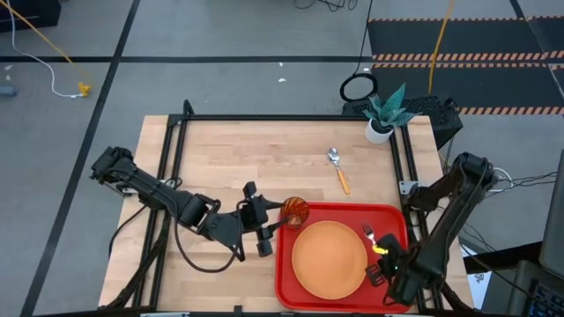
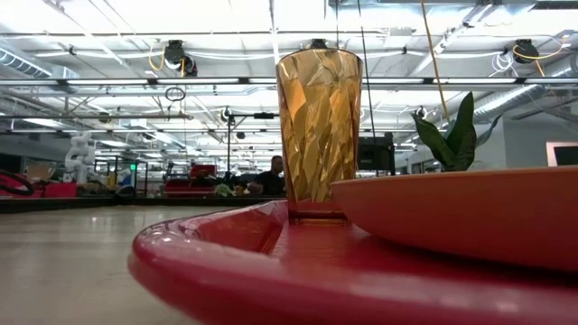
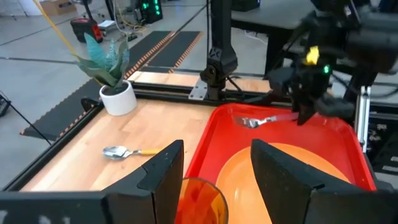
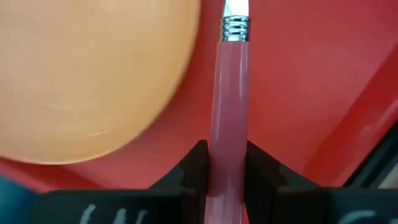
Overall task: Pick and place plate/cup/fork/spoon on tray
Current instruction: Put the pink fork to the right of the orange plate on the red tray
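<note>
Pink-handled fork sits clamped in the right gripper over the tray.

white potted plant at table corner

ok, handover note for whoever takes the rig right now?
Left claw: open, beside the tray's left edge, fingers well above the cup, which stands in the tray's far-left corner.
Right claw: shut on the fork handle, over the tray's right side next to the plate.
Done: plate and cup on tray.
Left: release fork on tray, then fetch the spoon, which lies on the table beyond the tray.
</note>
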`<action>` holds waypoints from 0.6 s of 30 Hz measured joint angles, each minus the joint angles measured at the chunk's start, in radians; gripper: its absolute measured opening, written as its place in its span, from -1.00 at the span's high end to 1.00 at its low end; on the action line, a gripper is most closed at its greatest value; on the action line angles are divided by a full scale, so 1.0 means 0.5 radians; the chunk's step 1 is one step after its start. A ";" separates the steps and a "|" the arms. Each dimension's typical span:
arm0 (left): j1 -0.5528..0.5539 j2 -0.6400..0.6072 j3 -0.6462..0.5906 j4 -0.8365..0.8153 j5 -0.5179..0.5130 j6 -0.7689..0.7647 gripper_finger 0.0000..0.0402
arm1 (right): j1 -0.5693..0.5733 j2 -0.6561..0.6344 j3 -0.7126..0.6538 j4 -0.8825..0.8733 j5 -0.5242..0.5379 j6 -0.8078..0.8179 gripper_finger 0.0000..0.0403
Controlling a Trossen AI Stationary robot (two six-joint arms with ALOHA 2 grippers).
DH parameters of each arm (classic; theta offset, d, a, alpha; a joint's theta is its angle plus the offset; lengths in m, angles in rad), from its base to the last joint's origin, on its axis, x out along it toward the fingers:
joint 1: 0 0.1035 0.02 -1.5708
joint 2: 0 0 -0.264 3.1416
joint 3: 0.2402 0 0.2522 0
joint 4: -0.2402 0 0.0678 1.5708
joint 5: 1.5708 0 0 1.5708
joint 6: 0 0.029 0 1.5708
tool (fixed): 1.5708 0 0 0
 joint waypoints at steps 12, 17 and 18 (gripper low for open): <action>0.000 0.001 0.000 0.046 0.016 0.080 0.05 | -0.058 0.374 -0.001 0.195 -0.205 0.055 0.73; 0.000 0.001 0.000 0.046 0.016 0.132 0.05 | -0.089 0.432 -0.001 0.168 -0.202 0.055 0.73; 0.004 0.001 0.000 0.047 0.017 0.140 0.05 | -0.099 0.445 -0.001 0.156 -0.201 0.054 0.73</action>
